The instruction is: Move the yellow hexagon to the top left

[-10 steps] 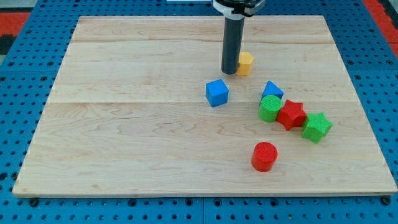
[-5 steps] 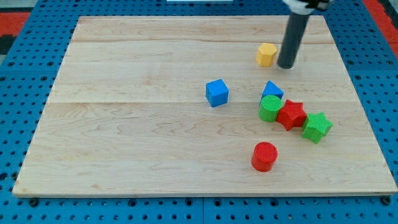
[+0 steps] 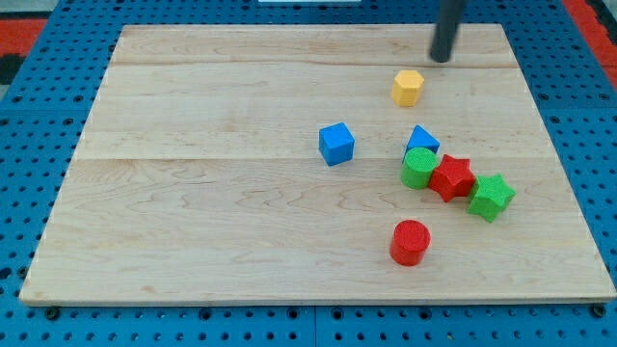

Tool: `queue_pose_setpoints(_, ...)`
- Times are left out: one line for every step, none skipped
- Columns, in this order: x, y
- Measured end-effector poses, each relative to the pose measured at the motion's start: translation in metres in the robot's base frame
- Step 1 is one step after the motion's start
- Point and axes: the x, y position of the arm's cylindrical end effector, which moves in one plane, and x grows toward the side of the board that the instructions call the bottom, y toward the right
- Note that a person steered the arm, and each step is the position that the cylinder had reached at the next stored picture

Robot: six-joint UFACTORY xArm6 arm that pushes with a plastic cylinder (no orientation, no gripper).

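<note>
Pale wooden board (image 3: 241, 222) on a blue pegboard table (image 3: 29, 173), and I'm reading it from the view's bottom upward. Nearest is the red cylinder (image 3: 410, 241), standing alone right of centre. Above it, a tight cluster: green star (image 3: 492, 197) at the view's right, red star (image 3: 451, 177) touching it, green cylinder (image 3: 418, 167) pressed against the red star's left side, and a blue block (image 3: 422, 141), shape hard to make out, tucked just behind the green one. Left of that group, well apart, sits the blue cube (image 3: 336, 144). Further up, the yellow hexagon (image 3: 408, 87) rests in the upper right part of the board, clear of everything. Farthest back, my tip (image 3: 442, 60) is near the board's top edge, up and to the view's right of the hexagon, not touching it. There's no claw on this rig, only the bare rod, with nothing held.
</note>
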Motion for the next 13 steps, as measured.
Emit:
queue_pose_setpoints(0.018, 0.062)
queue_pose_setpoints(0.033, 0.085)
queue_pose_setpoints(0.048, 0.015)
queue_pose_setpoints(0.058, -0.014)
queue_pose_setpoints(0.061, -0.081)
queue_pose_setpoints(0.061, -0.187)
queue_pose_setpoints(0.061, -0.179)
queue_pose_setpoints(0.072, -0.142)
queue_pose_setpoints(0.113, -0.194)
queue_pose_setpoints(0.104, -0.258)
queue_pose_setpoints(0.097, -0.341)
queue_pose_setpoints(0.112, -0.332)
queue_pose_setpoints(0.105, -0.365)
